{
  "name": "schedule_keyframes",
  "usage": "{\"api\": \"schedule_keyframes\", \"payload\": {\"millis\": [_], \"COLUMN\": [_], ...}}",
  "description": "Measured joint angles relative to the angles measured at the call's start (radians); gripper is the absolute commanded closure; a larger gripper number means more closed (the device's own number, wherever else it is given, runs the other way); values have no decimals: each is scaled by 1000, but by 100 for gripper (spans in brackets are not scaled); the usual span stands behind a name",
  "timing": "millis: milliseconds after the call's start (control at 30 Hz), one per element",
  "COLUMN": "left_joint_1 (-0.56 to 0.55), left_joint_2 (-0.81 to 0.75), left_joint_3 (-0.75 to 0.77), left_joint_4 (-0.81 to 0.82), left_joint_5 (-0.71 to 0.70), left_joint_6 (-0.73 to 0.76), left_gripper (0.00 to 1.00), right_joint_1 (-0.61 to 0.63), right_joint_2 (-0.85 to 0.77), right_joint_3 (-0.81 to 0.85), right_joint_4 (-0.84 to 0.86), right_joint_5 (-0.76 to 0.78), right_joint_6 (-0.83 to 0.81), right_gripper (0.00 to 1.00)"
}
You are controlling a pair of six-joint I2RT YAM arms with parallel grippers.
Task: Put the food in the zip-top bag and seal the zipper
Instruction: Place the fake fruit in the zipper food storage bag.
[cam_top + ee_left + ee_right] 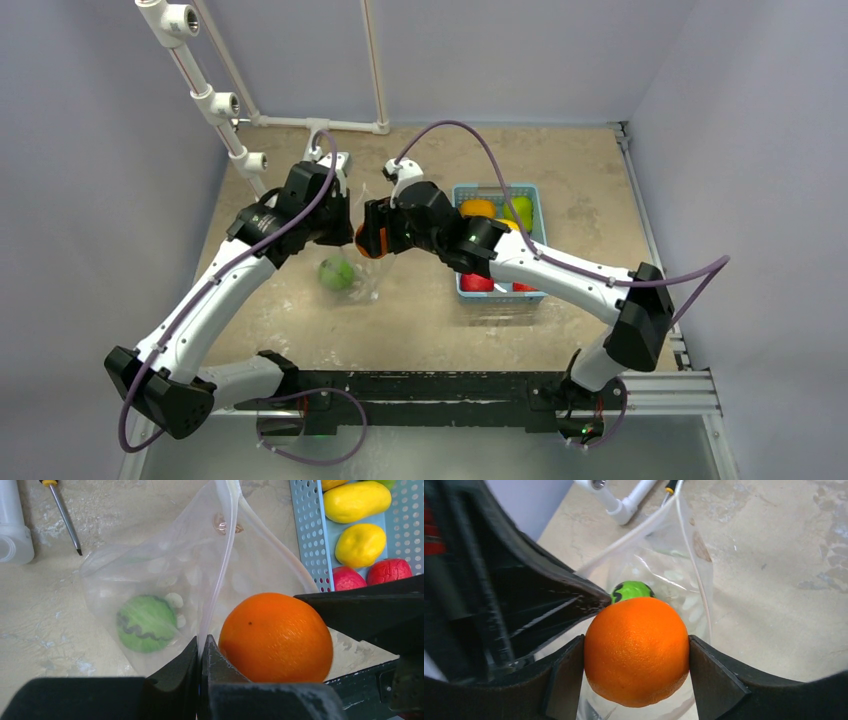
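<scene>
The left jaws clench the limp, likely slippery bag (150, 565) by its stiffer zipper (220, 565), while the right jaws grasp the smooth, rigid-looking orange (636, 650) across its middle at the bag's mouth.

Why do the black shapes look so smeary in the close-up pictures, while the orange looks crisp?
Right wrist view: the right gripper's fingers likely sit too close to the lens, so they blur, while the orange toy fruit is sharp. Left wrist view: same with the left gripper; the zip-top bag shows soft white glare patches. Top view: even light, faint shadows.
</scene>
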Motion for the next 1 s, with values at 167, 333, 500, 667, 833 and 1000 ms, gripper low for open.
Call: {"api": "schedule_keyframes", "payload": {"millis": [167,333,500,667,833,1000], "left_joint_1": [0,0,0,0,0,0], "left_joint_2": [-2,-6,-6,-6,-6,-6], "left_joint_3": [17,21,21,21,21,21], "left_joint_4": [-12,-17,-20,-19,-19,-18], "left_joint_5": [-3,-8,-10,-9,-9,-8], "left_joint_6": [0,-1,-2,-2,-2,-2], "left_gripper": [100,100,100,100,100,100], "right_joint_1": [2,3,6,6,6,-4], "right_joint_2": [25,23,8,-26,-86,-127], "right_joint_3": [-1,-1,-1,-1,-1,-1], "right_joint_4": [-24,-23,-20,-27,-55,-113], "right_joint_5": [30,47,52,66,120,178], "right_joint_6": [5,13,19,36,48,71], "right_gripper": [18,5,2,4,5,6]}}
